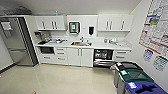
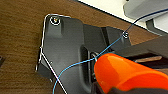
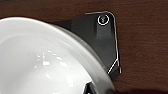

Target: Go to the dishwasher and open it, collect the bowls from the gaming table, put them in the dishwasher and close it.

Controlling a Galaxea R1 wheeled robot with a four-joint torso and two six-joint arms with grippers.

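The dishwasher [image 1: 103,55] stands open under the white counter, right of the sink, with its dark interior and racks showing and its door [image 1: 103,63] folded down toward the floor. It is across the room from me. An orange bowl [image 2: 125,75] sits close in the left wrist view, and a dark part of my left gripper [image 2: 110,89] grips its edge. A white bowl [image 3: 37,57] looms large in the right wrist view, with my right gripper [image 3: 90,88] on its rim. The gaming table is out of view.
A steel refrigerator [image 1: 17,42] stands at the far left. Black [image 1: 127,67], green [image 1: 135,75] and blue [image 1: 145,88] bins line the right wall near the dishwasher. Glossy beige floor [image 1: 62,77] stretches between me and the cabinets.
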